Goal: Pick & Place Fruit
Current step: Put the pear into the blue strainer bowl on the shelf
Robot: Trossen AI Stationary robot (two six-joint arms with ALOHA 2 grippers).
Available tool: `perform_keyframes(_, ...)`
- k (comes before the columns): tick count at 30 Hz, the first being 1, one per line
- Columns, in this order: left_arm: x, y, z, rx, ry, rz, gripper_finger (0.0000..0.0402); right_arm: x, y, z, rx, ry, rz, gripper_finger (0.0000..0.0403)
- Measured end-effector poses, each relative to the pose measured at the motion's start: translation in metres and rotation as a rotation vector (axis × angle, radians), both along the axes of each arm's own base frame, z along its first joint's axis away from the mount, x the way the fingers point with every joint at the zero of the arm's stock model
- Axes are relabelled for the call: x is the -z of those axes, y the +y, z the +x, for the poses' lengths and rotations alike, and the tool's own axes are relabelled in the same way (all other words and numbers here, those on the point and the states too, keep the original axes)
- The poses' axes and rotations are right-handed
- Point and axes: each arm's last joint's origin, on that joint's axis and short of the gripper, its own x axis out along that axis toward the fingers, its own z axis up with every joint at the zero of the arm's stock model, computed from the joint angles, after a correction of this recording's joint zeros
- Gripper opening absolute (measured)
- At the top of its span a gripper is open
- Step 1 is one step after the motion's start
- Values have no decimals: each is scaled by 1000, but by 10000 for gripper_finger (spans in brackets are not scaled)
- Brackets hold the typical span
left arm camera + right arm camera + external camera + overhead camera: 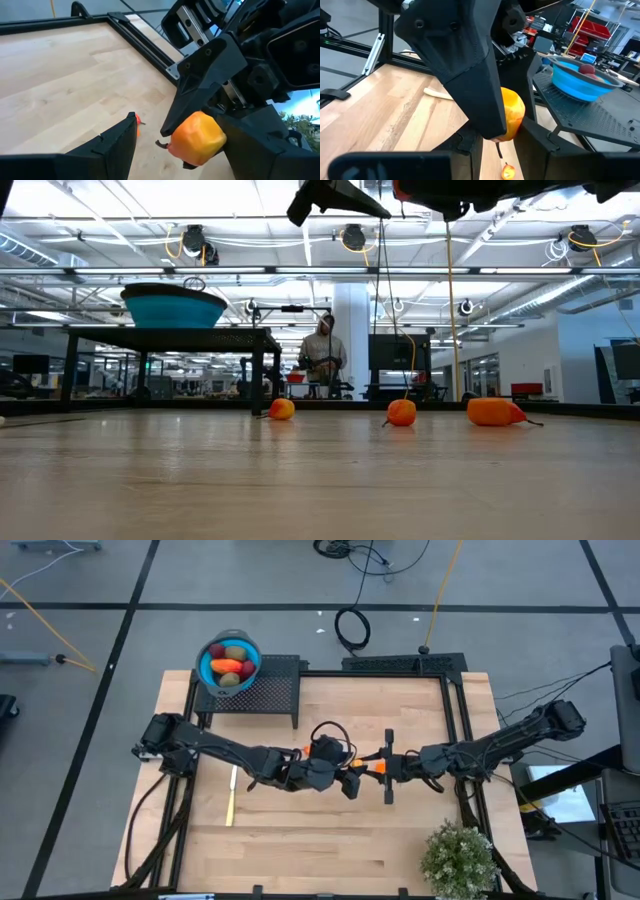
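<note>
Midair, right hand point(200, 135) pinches glossy, blocky (orange-yellow) fruit point(196, 138).

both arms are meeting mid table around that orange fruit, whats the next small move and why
Probably the left pincer should close on the orange fruit. The right pincer holds the fruit raised above the table, and the left fingers sit open on either side of it, so a handover looks ready.
</note>
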Motion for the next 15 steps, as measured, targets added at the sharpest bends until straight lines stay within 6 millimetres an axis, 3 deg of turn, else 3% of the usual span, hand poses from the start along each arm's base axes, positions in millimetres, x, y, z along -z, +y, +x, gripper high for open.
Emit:
perform_keyframes(10,-1,5,2,12,-2,-3,123,2,0,0,9,17,-5,86)
perform_keyframes(15,0,4,2,15,-1,-7,108,3,0,-1,6,40,35,86)
